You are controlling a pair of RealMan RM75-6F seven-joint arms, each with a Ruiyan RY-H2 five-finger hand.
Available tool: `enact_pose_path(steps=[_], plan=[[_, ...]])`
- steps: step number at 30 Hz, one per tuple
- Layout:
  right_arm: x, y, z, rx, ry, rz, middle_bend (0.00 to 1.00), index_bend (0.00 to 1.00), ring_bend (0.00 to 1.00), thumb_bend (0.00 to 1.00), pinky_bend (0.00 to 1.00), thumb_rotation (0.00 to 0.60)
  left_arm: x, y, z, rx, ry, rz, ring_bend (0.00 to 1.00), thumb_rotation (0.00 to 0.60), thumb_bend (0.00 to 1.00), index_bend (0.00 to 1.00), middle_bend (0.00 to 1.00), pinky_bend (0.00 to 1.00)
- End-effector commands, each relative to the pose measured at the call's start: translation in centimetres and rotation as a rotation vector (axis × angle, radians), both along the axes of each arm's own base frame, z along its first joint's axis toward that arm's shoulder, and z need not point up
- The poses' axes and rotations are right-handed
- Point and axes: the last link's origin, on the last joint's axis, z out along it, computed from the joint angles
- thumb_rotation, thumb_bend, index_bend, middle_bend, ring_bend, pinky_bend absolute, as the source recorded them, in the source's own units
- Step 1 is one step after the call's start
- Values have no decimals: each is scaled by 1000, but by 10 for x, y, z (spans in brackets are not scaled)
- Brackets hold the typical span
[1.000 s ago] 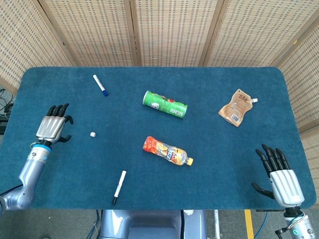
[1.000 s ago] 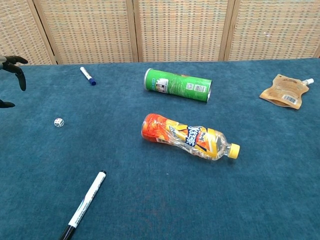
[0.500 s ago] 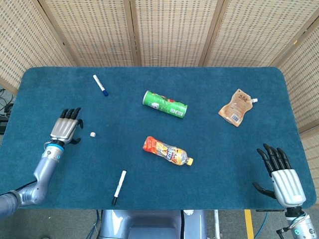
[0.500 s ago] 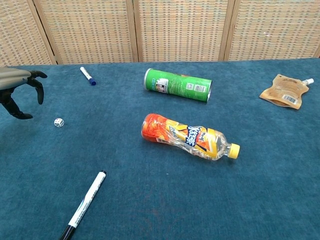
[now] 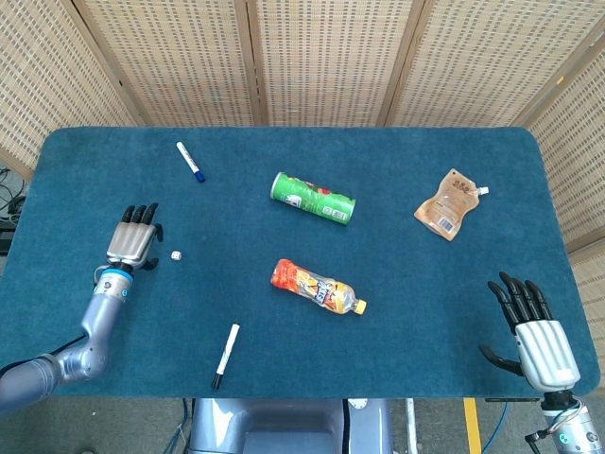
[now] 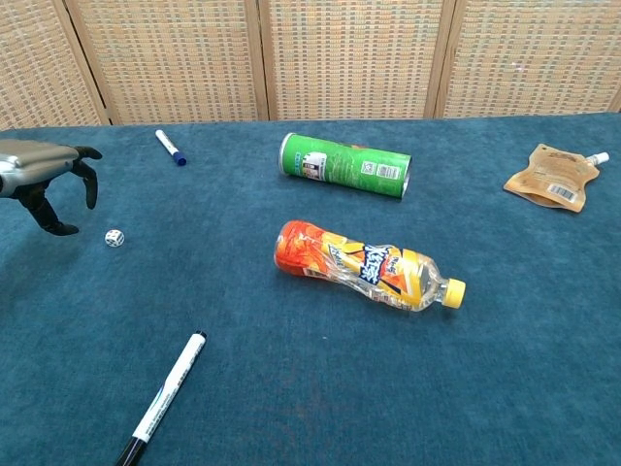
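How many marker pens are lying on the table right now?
2. The blue-capped marker lies near the table's far left edge; the black-capped marker lies near the front edge, left of the orange bottle. None appears hidden.

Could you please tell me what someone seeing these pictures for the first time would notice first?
Probably the crumpled orange plastic juice bottle with a yellow cap, lying on its side mid-table on the dark blue cloth, with the green cylindrical snack can lying behind it. Next, the left hand with fingers apart, close beside a small white die without touching it. The right hand rests open at the near right corner.
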Motion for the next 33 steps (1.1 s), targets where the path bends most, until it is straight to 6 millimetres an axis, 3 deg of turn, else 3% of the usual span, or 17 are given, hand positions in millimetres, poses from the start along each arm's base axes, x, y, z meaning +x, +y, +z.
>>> enact_pose_path(steps=[1,11,33], plan=[[0,0,0,-1,-2,-1,0,0,0,208,0,600,1,2,-5,-5,6,1,0,600,300,467,0,0],[-2,-1,1,-1,-7,-6,0,0,0,208,0,600,5,4,-22,-26,16,-6,0,600,302,467,0,0],[-2,-1,2,-3,-14,-5,0,0,0,208,0,600,16,5,-34,-30,28,-29,0,600,308,472,0,0]])
